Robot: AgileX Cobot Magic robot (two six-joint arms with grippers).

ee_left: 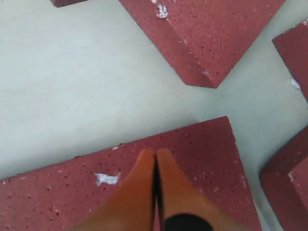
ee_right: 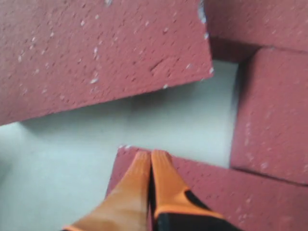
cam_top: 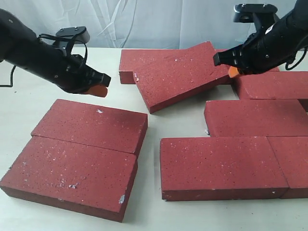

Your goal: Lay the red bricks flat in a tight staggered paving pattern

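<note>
One skewed brick (cam_top: 180, 74): upper centre of the frame, long axis running lower left to upper right.
Right claw (cam_top: 233, 72): fingers pressed together, empty, just at its upper-right end, so the nearer one.
Left claw (cam_top: 99, 90): also together and empty, well to its left.

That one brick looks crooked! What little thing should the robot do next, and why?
Probably push the crooked brick straight with the shut right claw, which hangs by its right end. It lies askew, seemingly overlapping the brick behind, while the bricks on the right sit in neat rows.
</note>
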